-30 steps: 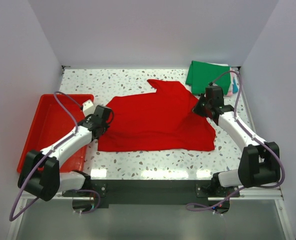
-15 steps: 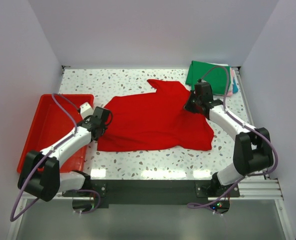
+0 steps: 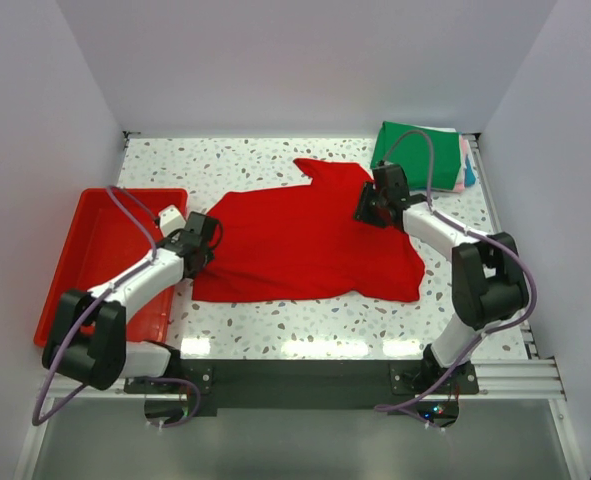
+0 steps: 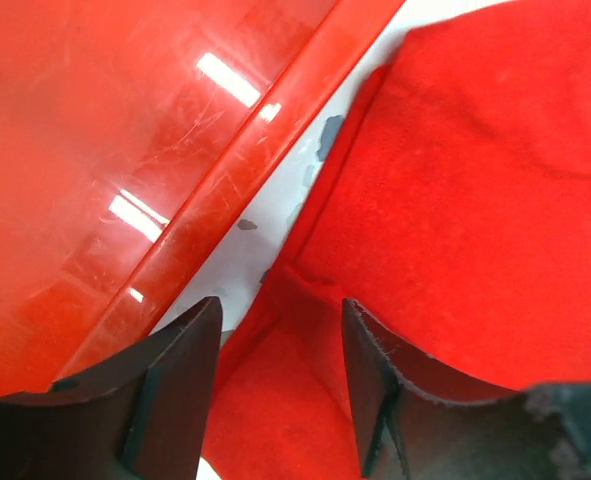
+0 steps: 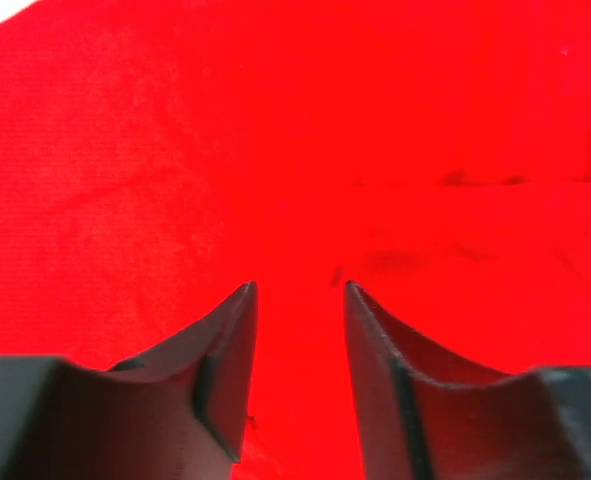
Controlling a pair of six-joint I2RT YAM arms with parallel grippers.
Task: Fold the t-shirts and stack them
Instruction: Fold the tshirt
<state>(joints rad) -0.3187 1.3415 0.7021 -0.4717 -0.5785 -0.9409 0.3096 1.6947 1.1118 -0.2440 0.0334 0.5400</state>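
Speckled tabletop (image 3: 255,160) holds the red t-shirt (image 3: 295,245) at its middle as both arms have just released it, the left gripper (image 4: 280,320) wide over the hem beside the red tray (image 3: 105,235), the right gripper (image 5: 298,292) narrowly parted, so this side fold seems laid.

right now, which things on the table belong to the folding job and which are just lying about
Job: bright red cloth t-shirt spread flat; folded green cloth t-shirt at the far right; pink and teal folded cloth edges under it.
Lying about: rigid red plastic tray at the left.
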